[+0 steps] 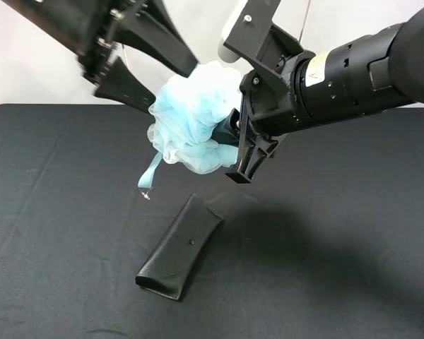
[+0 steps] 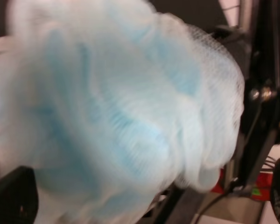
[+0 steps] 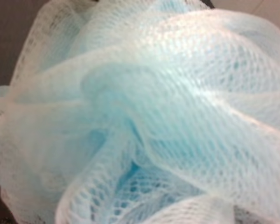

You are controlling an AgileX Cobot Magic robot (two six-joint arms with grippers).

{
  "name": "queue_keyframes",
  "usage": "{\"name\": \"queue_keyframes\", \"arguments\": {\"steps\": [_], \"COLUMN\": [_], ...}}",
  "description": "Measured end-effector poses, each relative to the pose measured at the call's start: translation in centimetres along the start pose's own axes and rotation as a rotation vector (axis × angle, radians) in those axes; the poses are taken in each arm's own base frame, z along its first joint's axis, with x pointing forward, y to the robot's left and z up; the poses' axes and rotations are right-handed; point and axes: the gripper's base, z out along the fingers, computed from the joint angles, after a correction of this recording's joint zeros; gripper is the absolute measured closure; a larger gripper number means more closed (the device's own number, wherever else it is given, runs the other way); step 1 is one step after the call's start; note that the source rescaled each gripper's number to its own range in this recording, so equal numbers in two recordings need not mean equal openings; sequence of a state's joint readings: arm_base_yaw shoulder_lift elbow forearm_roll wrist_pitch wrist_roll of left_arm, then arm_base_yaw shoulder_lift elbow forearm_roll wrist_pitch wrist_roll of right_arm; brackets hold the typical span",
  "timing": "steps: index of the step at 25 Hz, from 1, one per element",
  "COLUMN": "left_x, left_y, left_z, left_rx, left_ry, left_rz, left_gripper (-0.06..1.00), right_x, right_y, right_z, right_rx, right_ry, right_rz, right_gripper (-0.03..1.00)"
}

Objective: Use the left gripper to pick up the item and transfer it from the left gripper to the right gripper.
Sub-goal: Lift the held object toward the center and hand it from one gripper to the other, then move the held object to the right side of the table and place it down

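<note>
The item, a fluffy light-blue and white mesh ball, hangs in the air above the table, its pale ribbon loop dangling below. My right gripper comes in from the right and is closed on the ball's right side, one ribbed finger pointing down beside it. My left gripper is at the upper left, blurred. Its long fingers are spread, with only the tips at the ball's left edge. The ball fills the left wrist view and the right wrist view.
A flat black glasses case lies on the black tablecloth below the ball, angled toward the front left. A pale wall runs behind the table's far edge.
</note>
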State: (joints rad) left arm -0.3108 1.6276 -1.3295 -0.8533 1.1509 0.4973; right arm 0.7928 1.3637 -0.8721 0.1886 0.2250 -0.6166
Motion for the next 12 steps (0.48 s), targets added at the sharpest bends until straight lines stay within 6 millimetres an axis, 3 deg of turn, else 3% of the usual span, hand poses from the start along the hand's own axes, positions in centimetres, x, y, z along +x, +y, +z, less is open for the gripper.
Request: {"name": "queue_keyframes", "arguments": {"steps": [12], "left_x": [3.6], "left_y": [-4.0], "left_z": [-5.9], "left_rx": [-0.286], "left_ry": [-0.067], "left_rz": [0.094], "left_gripper": [-0.05], "right_x": [0.0], "right_y": [0.0], "right_z": [0.0], "right_rx": [0.000], "right_ry": [0.000], "right_rz": [0.000], "right_gripper": [0.88]}}
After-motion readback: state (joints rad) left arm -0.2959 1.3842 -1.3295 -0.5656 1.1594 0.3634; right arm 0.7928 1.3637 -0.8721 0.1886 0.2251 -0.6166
